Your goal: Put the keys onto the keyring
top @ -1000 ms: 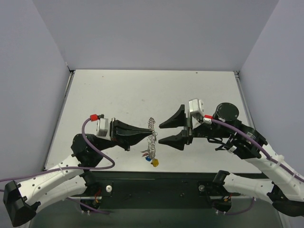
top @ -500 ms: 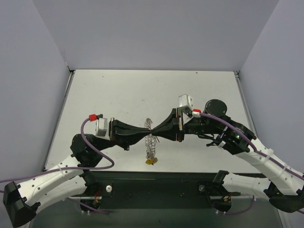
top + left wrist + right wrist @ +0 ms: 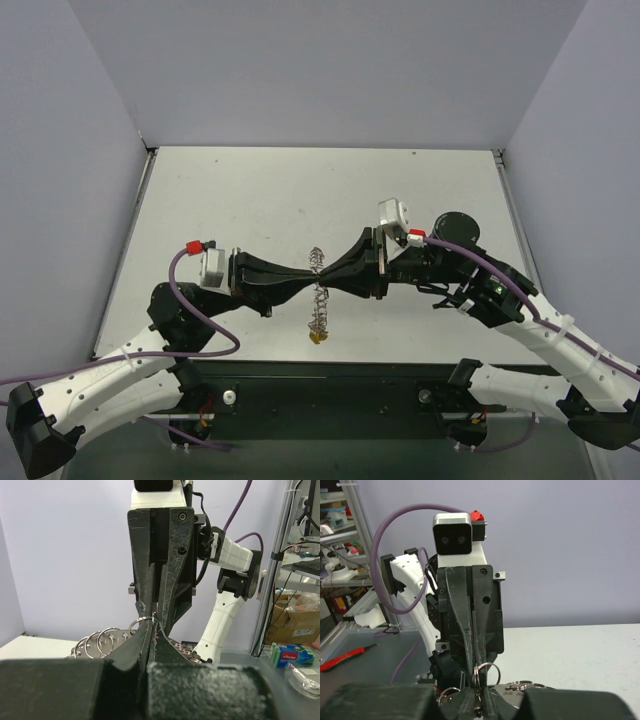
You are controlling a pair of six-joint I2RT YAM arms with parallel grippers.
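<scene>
The keyring (image 3: pixel 319 305) is a silvery string of small rings hanging below the point where both grippers meet tip to tip above the table. My left gripper (image 3: pixel 312 273) reaches in from the left, shut on an upper ring. My right gripper (image 3: pixel 328 277) comes from the right, its jaws closed on the same part. Of the keys (image 3: pixel 317 337), only a yellowish bit shows at the hanging end. In the left wrist view, the rings (image 3: pixel 107 637) fan out left of my left gripper (image 3: pixel 152 625). In the right wrist view, a ring (image 3: pixel 492 672) stands up between the tips of my right gripper (image 3: pixel 478 692).
The pale table (image 3: pixel 250 200) is closed in by grey walls on three sides. A dark strip (image 3: pixel 330 385) with the arm bases runs along its near edge. A stamped metal tag (image 3: pixel 517 690) lies just right of the right jaws.
The right gripper, open and apart from the ring a second ago, has moved left and closed on it opposite the left tips. The hanging keys have swung; the left gripper stays put.
</scene>
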